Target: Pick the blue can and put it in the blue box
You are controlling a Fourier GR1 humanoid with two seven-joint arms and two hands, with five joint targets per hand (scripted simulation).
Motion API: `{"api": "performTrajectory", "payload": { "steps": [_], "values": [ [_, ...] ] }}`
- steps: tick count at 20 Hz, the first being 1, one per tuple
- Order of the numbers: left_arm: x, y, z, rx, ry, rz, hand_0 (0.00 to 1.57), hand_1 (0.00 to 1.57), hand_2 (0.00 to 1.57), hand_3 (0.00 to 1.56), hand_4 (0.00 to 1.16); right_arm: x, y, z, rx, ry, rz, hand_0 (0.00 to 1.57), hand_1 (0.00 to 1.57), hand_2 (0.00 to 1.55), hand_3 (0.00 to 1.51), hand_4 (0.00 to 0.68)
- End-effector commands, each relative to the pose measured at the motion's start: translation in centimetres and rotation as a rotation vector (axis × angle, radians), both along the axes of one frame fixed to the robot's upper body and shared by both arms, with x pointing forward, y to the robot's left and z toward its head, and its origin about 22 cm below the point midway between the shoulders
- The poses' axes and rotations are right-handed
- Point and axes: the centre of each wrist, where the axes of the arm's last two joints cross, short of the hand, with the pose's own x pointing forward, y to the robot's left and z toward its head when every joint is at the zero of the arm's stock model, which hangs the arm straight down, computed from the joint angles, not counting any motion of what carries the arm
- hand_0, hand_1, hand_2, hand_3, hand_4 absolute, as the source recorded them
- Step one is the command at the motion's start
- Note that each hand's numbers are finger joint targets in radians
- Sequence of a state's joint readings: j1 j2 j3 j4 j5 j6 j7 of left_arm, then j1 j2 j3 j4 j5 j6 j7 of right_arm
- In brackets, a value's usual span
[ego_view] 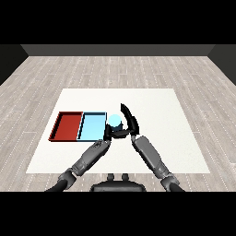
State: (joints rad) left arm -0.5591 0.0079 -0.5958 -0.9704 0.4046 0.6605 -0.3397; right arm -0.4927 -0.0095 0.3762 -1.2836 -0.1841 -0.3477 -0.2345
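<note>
The light blue can [114, 120] stands on the white table just off the right edge of the light blue tray [92, 126]. My right hand [130, 122] is right beside the can. Its fingers stretch straight up along the can's right side and its thumb reaches under the can's near side, so the hand is open. My left hand [106, 135] lies low at the tray's near right corner, just in front of the can, open and holding nothing. The bottom of the can is hidden behind the hands.
A red tray [67, 125] lies directly left of the light blue tray, and the two touch side by side. Nothing lies in either tray. Bare white table [161, 115] spreads to the right and behind the can.
</note>
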Motion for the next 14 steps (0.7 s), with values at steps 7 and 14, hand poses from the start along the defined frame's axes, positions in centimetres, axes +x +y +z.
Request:
{"api": "performTrajectory", "payload": {
  "steps": [7,14],
  "values": [
    [0.9,4.1,-1.0,0.006,-0.020,0.092,1.57,1.57,1.57,1.48,1.14,-1.1,-7.3,3.4,0.187,-0.114,-0.036,0.00,0.00,0.00,0.00,0.000],
    [4.5,9.1,1.5,0.050,-0.053,0.183,1.57,1.57,1.56,1.48,1.15,-2.4,-12.5,2.9,0.305,-0.124,-0.163,0.00,0.00,0.00,0.00,0.000]
  ]
}}
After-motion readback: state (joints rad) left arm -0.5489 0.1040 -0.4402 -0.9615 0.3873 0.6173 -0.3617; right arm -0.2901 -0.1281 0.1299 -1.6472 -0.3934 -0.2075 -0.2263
